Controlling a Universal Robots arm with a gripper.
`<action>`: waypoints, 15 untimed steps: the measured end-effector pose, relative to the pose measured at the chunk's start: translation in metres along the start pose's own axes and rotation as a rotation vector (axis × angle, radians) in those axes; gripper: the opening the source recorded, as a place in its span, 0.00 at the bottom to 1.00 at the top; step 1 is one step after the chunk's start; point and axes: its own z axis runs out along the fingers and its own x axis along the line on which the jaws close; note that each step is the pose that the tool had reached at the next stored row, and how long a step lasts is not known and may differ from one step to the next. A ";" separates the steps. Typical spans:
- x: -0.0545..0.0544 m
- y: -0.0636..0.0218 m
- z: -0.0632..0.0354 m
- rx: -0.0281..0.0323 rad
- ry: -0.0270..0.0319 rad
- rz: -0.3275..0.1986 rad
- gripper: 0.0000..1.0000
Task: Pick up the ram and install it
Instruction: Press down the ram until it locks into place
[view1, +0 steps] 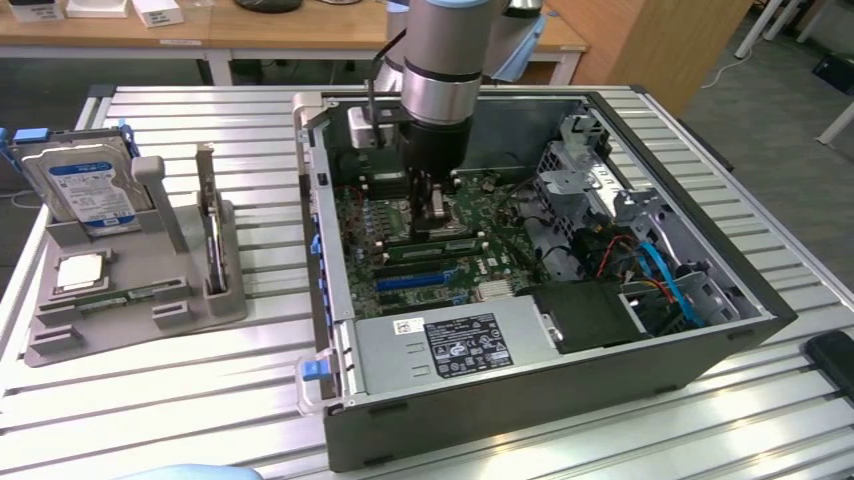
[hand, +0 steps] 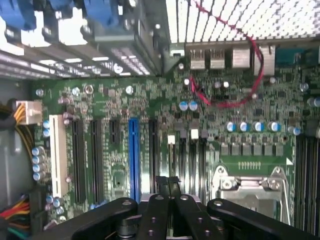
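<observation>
The gripper (view1: 437, 215) sits low inside the case (view1: 747, 300) (walls close around), fingers (hand: 169, 187) pressed together over the motherboard (hand: 150, 100).

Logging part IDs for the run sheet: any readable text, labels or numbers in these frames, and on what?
None can be read.
Hard drive: blue and white label, print too small.
Power supply: black label and a small white sticker, print too small.
Motherboard: white markings in the wrist view, blurred.
</observation>
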 end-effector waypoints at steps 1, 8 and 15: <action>0.000 -0.0026 -0.0002 -0.0001 -0.0012 0.000 0.10; 0.000 -0.0230 -0.0042 -0.0020 -0.0248 -0.001 0.10; 0.000 -0.0374 -0.0166 -0.0165 -0.0550 -0.002 0.10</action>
